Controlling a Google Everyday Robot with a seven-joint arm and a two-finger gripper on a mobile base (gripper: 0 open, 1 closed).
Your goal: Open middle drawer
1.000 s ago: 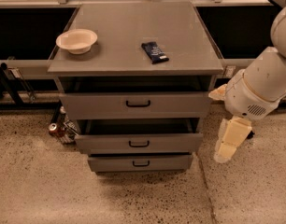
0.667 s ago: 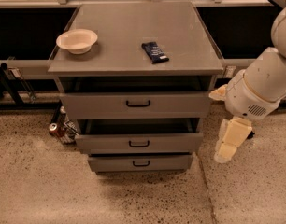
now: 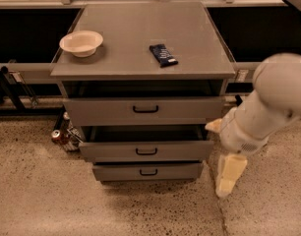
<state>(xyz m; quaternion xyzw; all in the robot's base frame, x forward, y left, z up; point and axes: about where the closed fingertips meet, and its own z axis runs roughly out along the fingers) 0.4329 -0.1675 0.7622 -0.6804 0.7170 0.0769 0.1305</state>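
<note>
Round cream bowl [image 3: 81, 43] near the matte grey bench top's [image 3: 126, 28] left edge, dark glossy wrapped bar [image 3: 163, 54] right of centre, flat grey middle drawer [image 3: 146, 150] with black bar handle partly out below the front edge, smooth cream gripper [image 3: 230, 173] beyond the front right corner, its fingers wide open.

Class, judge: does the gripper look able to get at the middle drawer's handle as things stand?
Probably yes. The gripper hangs beside the middle drawer, apart from it, and nothing stands between it and the handle on the drawer's front.
</note>
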